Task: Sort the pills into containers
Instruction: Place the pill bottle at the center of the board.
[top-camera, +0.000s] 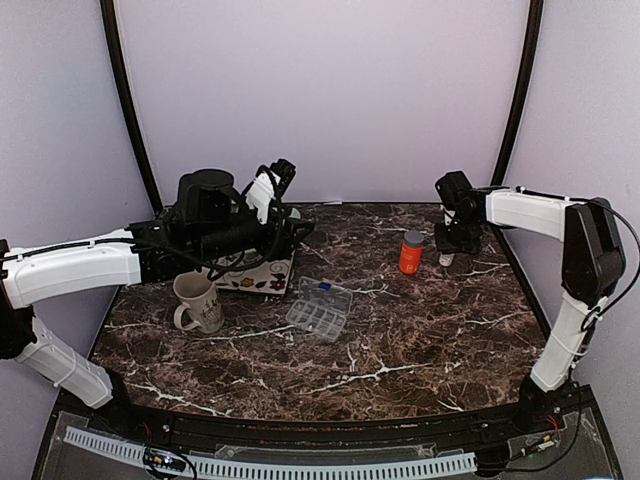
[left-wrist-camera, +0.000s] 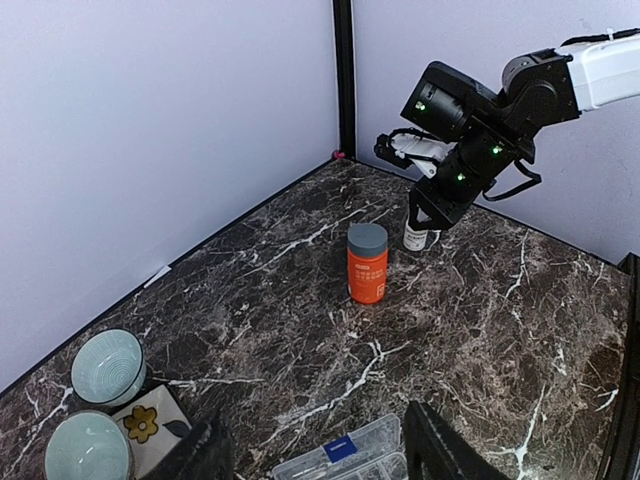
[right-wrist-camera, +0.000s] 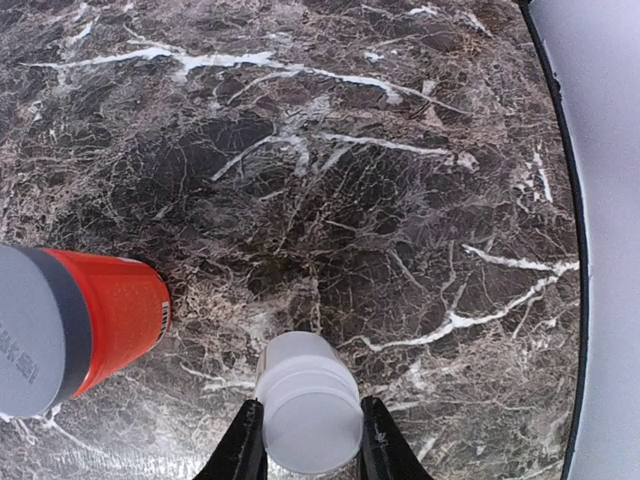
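One vial (right-wrist-camera: 308, 400) sits clamped in the right gripper (right-wrist-camera: 310, 425), orange bottle (right-wrist-camera: 95, 325) just beside, presumably for pouring; left gripper (left-wrist-camera: 315, 432) gapes empty.

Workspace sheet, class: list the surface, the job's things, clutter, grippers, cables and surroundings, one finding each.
surface: dark marble table, white veining
job's things: organiser box flat near centre; orange bottle upright, capped; white bottle upright
clutter: cream mug; two pale green bowls
grippers: left gripper open, empty; right gripper shut on the white bottle
cables: black cables along both arms
surroundings: pale walls, black corner posts
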